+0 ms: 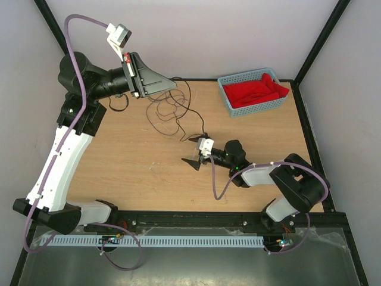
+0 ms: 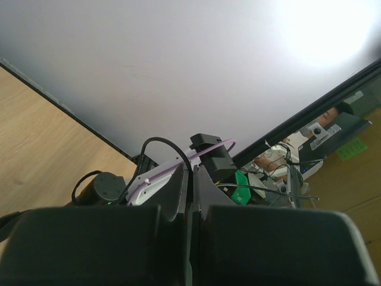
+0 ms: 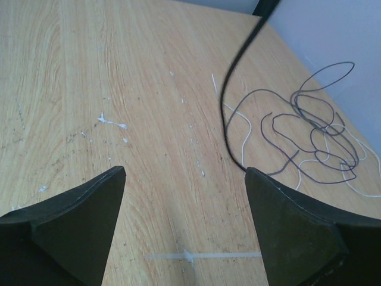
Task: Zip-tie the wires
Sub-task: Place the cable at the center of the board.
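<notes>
The wires (image 1: 172, 113) are thin dark looping strands on the far middle of the table. One strand rises to my left gripper (image 1: 174, 85), which is raised above the far left of the table. In the left wrist view that gripper (image 2: 195, 168) is shut, and a black strand (image 2: 169, 146) arcs into its closed jaws. My right gripper (image 1: 195, 151) is open and low over the table's middle. In the right wrist view a pale strip lies flat on the wood between its open fingers (image 3: 184, 171). The wire tangle (image 3: 309, 137) lies ahead to the right.
A blue basket (image 1: 226, 89) holding red cloth (image 1: 256, 92) stands at the far right corner. A dark strand (image 3: 229, 101) runs close past the right finger. White flecks (image 3: 110, 122) dot the wood. Grey walls and black frame posts enclose the table.
</notes>
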Tool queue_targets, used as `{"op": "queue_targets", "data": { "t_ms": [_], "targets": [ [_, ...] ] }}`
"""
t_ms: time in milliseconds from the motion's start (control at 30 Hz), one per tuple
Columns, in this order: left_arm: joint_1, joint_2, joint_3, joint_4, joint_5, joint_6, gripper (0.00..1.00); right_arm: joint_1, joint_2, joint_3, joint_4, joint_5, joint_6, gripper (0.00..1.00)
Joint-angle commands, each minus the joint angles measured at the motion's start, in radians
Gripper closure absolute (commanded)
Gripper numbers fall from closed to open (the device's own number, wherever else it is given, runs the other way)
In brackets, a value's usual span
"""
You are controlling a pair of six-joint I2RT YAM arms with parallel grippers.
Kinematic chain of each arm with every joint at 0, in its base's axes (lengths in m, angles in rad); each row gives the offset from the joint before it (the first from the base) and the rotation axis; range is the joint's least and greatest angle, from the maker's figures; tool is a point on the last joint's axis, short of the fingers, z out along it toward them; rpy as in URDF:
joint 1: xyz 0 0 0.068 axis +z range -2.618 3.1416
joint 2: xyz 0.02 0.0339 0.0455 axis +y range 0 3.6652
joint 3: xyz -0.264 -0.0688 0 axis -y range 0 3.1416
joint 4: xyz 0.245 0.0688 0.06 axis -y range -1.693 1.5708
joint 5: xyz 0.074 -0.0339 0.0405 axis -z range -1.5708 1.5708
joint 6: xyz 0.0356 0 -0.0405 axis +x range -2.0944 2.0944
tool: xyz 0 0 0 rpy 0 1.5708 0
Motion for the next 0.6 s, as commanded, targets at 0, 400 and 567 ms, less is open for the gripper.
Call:
{"op": "queue_targets", "data": {
  "t_ms": [0,400,567],
  "targets": [
    [-0.014,-0.006,0.036,0.032,0.018,-0.009,1.0,0.004,0.037,0.058,-0.039,-0.008,-0.06,0.06],
    [-0.026,0.002,0.056,0.032,0.023,-0.014,1.0,0.004,0.17,0.185,-0.062,0.027,-0.13,0.28],
    [-0.022,0.003,0.049,0.032,0.058,-0.006,1.0,0.005,0.108,0.111,-0.098,0.095,-0.117,0.94]
  ]
}}
